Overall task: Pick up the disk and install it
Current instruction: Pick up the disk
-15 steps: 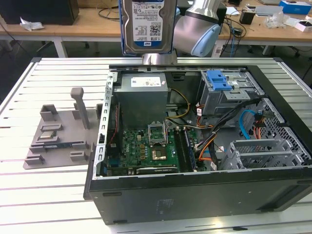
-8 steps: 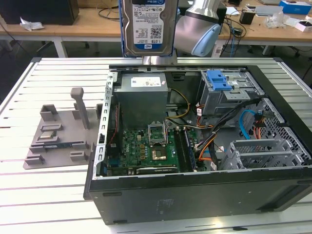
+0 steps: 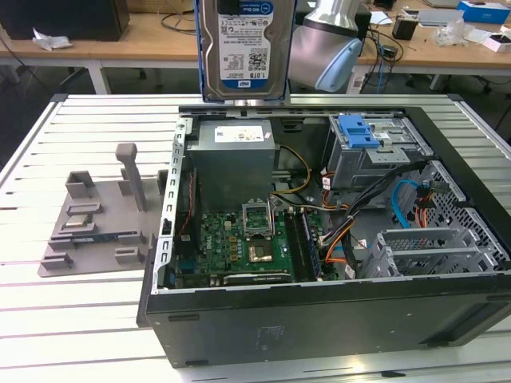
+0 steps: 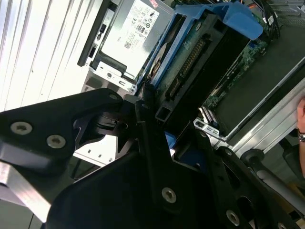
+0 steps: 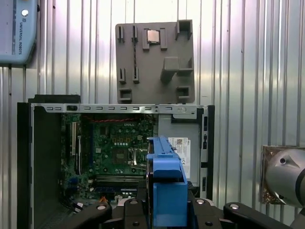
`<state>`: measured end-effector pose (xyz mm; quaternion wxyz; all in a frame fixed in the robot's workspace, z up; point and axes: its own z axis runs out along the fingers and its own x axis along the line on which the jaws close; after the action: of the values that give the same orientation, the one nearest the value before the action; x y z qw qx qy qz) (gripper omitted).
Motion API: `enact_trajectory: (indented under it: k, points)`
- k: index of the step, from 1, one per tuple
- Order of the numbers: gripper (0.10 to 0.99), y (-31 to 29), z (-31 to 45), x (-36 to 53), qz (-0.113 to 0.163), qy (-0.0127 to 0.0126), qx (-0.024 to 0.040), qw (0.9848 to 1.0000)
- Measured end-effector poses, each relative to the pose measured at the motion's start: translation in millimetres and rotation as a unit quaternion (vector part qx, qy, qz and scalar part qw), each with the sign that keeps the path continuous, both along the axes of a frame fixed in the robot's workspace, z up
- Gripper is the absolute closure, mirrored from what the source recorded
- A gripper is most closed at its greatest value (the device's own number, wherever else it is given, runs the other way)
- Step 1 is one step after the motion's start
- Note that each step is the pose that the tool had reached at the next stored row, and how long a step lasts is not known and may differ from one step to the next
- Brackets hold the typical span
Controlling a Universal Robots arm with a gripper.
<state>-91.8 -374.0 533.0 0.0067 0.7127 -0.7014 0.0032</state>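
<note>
So the disk [image 3: 246, 48] is up in the air right now, well clear of everything. In the exterior view it hangs upright at the top of the frame, label side facing the camera, with blue rails down both long edges. Its lower edge sits over the far wall of the open computer case [image 3: 319, 327], roughly in line with the grey power supply [image 3: 231, 159].

The tool [image 5: 167, 212] is clamped on the disk. In the first wrist view its black fingers [image 5: 202, 217] sit either side of one blue rail, seen edge-on. In the second wrist view the black jaws hold the drive between them.

Arm pose: in the exterior view the arm [image 3: 323, 48] shows as a fat silver joint with a pale blue cap, just behind the disk on the exterior view's right, at the far side of the bench [image 3: 80, 319]. The wrist points straight down, so the first wrist view looks flat onto the motherboard [image 5: 119, 148] and the grey fixture tray [image 5: 155, 62] beside the case.

Inside the case, the blue latch [image 3: 357, 132] sits on the far bay on the exterior view's right. The metal drive cage [image 3: 431, 251] is nearer the front. Both are well apart from the disk.
</note>
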Motion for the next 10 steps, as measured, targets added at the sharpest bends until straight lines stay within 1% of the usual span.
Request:
enact_trajectory:
  k: [2,5,6,8,9,10]
  points:
    - [0.722,-2.8,-0.3,0.2,0.0,0.0,0.0,1.0]
    - [0.722,-9.0,-1.0,0.5,0.0,0.0,0.0,1.0]
    - [0.722,-12.6,-1.3,0.5,0.0,0.0,0.0,1.0]
    - [0.722,-17.5,-1.7,0.5,0.0,0.0,0.0,1.0]
    - [0.722,-21.5,-2.1,0.6,0.0,0.0,0.0,1.0]
    - [0.722,-23.0,-2.2,0.7,0.0,0.0,0.0,1.0]
